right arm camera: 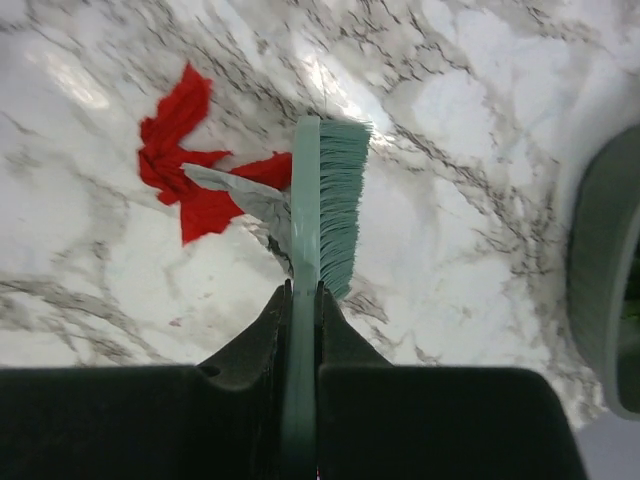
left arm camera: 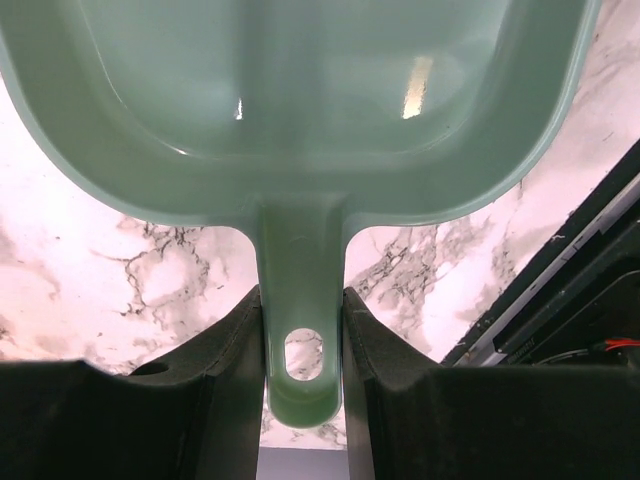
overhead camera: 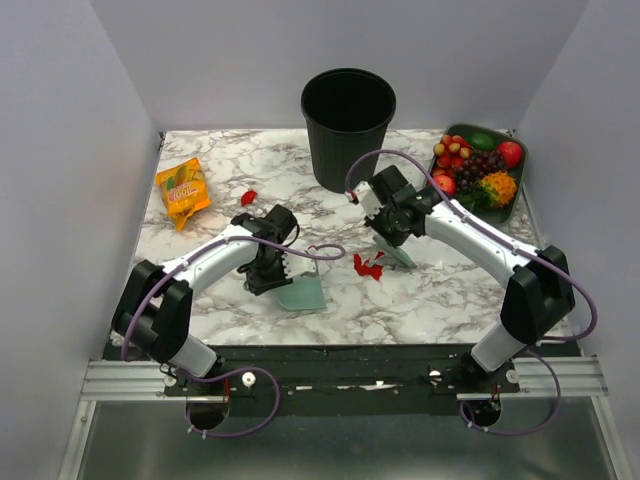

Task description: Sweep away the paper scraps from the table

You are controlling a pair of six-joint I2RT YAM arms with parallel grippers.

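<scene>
Right wrist: right gripper (right arm camera: 303, 295) clamps a brush (right arm camera: 335, 190) beside paper scraps (right arm camera: 185, 165). Left wrist: left gripper (left arm camera: 303, 320) clamps the dustpan (left arm camera: 300, 100) handle. Only overhead shows a stray scrap (overhead camera: 248, 197) toward the far-left corner.

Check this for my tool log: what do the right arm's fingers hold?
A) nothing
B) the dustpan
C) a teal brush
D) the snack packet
C: in the right wrist view the right fingers clamp the teal brush by its handle, with the red paper scraps just beside it.

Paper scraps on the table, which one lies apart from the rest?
The lone scrap nearest the orange packet; the other scraps bunch beside the brush.
</scene>
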